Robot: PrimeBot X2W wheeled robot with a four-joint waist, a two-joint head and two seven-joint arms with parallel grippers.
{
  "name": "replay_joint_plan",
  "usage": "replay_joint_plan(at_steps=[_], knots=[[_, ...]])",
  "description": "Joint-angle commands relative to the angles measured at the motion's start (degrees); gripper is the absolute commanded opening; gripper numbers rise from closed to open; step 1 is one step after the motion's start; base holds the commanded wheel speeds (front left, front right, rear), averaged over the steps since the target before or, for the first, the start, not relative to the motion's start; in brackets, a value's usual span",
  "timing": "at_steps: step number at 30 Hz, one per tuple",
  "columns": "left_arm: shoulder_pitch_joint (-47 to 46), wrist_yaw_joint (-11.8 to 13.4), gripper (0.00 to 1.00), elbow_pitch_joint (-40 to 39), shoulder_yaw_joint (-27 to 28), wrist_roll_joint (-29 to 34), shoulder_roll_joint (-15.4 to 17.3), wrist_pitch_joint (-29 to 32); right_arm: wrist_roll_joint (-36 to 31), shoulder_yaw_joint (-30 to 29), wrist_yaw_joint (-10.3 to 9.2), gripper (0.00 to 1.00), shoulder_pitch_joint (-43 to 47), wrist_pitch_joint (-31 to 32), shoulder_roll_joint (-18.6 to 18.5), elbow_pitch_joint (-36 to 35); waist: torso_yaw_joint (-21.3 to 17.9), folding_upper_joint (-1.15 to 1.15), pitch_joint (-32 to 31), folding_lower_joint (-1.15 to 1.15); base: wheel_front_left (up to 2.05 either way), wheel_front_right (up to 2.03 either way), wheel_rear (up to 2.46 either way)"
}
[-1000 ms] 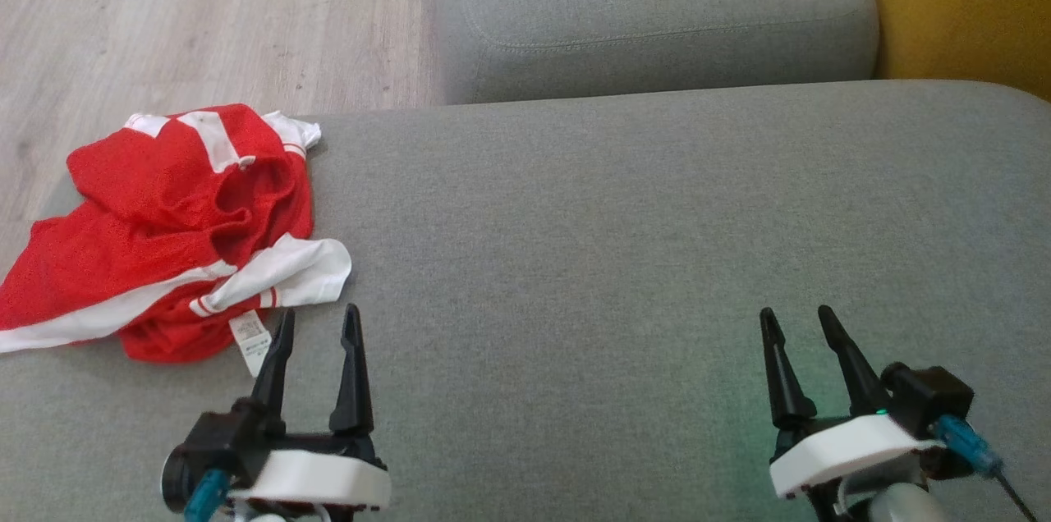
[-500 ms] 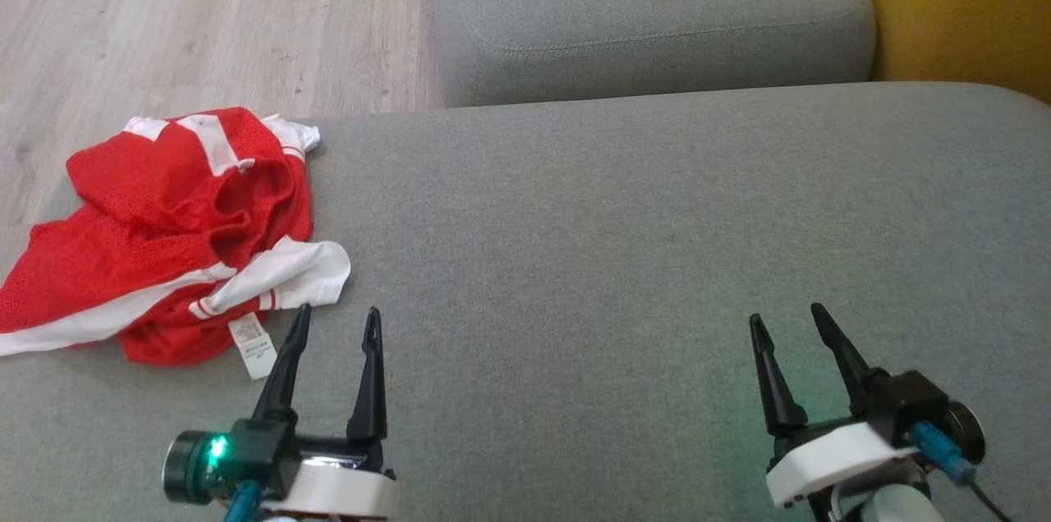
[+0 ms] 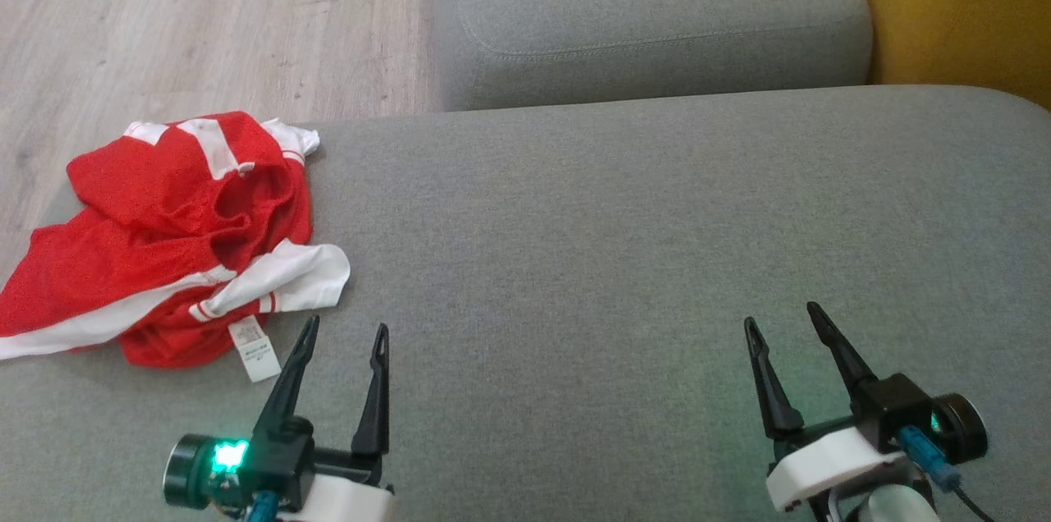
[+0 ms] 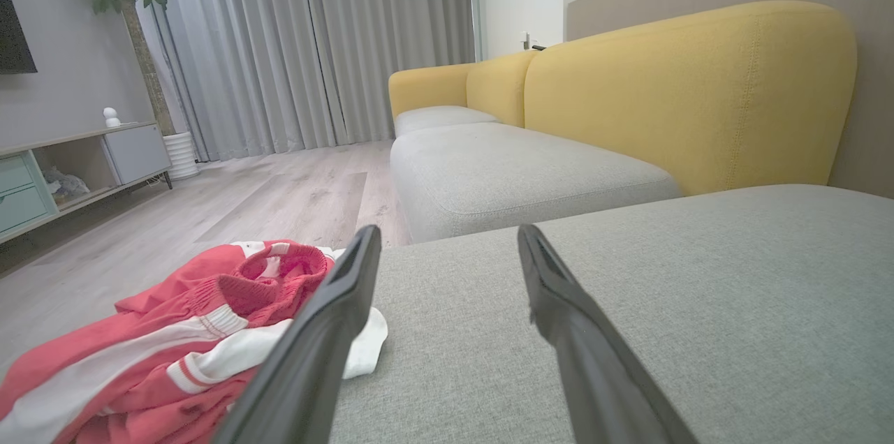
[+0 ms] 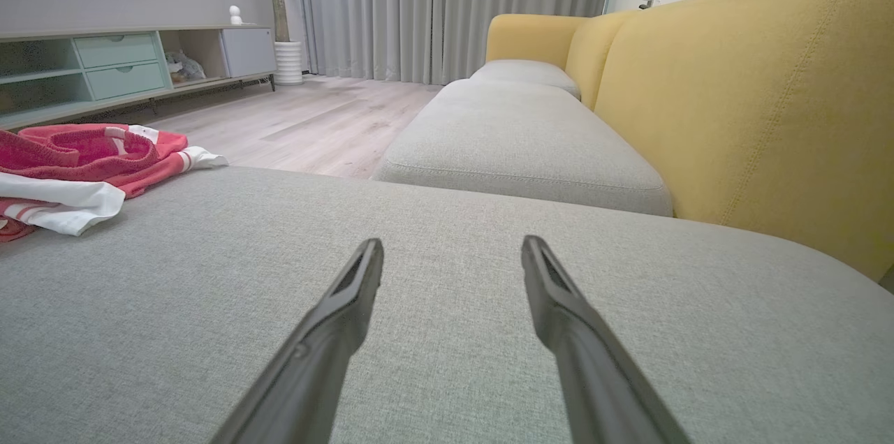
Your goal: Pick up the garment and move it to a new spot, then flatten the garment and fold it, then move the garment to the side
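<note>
In the last second the left pincer (image 3: pixel 346 325) has drifted slightly rightward at the frame's lower left, wrist rolling. The crumpled red-and-white garment (image 3: pixel 164 235) lies untouched at the left edge of the grey cushion (image 3: pixel 616 243), so pickup has not begun. Both it and the right pincer (image 3: pixel 781 315), lower right, hover low, fingers spread apart, empty.

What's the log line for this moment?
garment: crumpled, left edge of cushion, unheld | left gripper: jaws open, near garment | right gripper: jaws open, empty
</note>
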Motion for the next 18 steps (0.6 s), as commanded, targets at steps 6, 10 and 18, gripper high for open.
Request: replay_joint_plan(at_steps=[6, 10, 18], knots=[[-1.4, 0.0, 1.0, -1.1, 1.7, 0.5, 0.4, -0.5, 0.2, 0.8, -0.04, 1.0, -1.2, -0.6, -0.3, -2.0, 0.1, 0.0, 0.0, 0.0, 0.0, 0.0, 0.0], [-1.5, 0.0, 1.0, -0.7, 1.7, 0.4, 0.3, -0.5, 0.4, 0.8, -0.04, 1.0, -1.0, -0.6, -0.3, -2.0, 0.7, 0.0, 0.1, 0.0, 0.0, 0.0, 0.0], [-2.7, 0.4, 1.0, -0.2, 2.4, 0.0, -0.1, -0.5, 0.1, 1.3, -0.04, 1.0, -1.6, -0.6, -0.3, -2.3, 5.9, 0.0, 1.8, 0.0, 0.0, 0.0, 0.0]])
